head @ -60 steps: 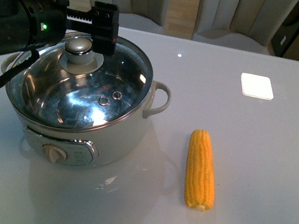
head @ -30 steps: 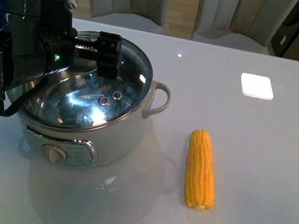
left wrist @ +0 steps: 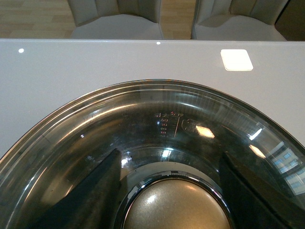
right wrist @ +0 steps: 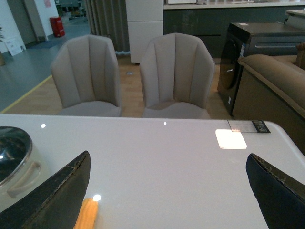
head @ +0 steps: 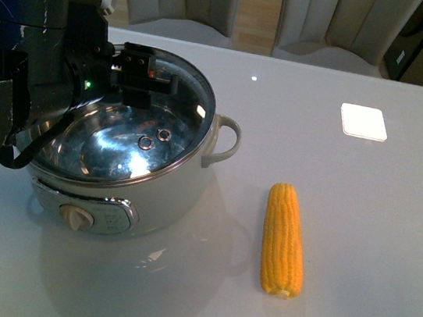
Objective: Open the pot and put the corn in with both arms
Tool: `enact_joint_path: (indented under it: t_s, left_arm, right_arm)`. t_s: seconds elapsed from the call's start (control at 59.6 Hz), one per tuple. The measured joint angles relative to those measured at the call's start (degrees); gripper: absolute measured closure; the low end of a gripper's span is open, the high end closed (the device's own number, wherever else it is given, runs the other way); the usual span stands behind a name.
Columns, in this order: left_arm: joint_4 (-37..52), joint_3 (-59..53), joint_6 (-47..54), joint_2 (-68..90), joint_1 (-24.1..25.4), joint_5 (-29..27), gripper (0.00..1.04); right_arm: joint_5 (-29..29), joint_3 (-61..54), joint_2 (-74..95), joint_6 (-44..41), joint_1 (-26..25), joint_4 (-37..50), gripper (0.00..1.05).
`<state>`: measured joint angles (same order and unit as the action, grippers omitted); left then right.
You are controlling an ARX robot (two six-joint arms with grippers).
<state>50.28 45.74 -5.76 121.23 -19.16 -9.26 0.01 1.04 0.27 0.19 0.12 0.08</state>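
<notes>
**Front view.** The pot [head: 158, 198] stands on the white table [head: 390, 231] with its glass lid [head: 152, 130] seated, so it is not yet opened. The left arm [head: 28, 62] reaches over the lid, and the left gripper [head: 138, 77] sits above the lid's centre, hiding the knob. The corn [head: 284, 240] lies flat on the table, well apart from the pot and untouched.

**Left wrist view.** The lid knob [left wrist: 177, 207] lies between the two dark fingers [left wrist: 90, 198]. The jaws stand apart, one on each side, not clamped. Whether either pad touches the knob cannot be told.

**Right wrist view.** The right gripper [right wrist: 167, 157] hangs over bare table, jaws spread wide and holding nothing. One end of the corn shows near one finger.

**Risks.**
- If the jaws close too high on the rounded knob, it may slip out and the lid may drop back onto the rim.
- A tilted lift could drag the lid's edge against the pot and shift it.
- The corn is round — an off-centre pinch may roll it away.
</notes>
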Motion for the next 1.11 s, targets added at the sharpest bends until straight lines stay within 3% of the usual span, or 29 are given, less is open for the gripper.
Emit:
enact_joint_path:
  t_s: [0.05, 0.654, 1.107]
  left_arm:
    - [0.00, 0.02, 0.20, 0.00, -0.11, -0.20, 0.62]
    - [-1.99, 0.20, 0.61, -1.73, -0.48, -2.34, 0.63]
    - [-7.54, 0.81, 1.44, -11.58, 2.01, -2.47, 0.63]
  right_arm:
    - [0.00, 0.00, 0.00, 0.00, 0.00, 0.00, 0.09]
    - [0.00, 0.00, 0.00, 0.00, 0.00, 0.00, 0.09]
    - [0.00, 0.00, 0.00, 0.00, 0.00, 0.00, 0.09]
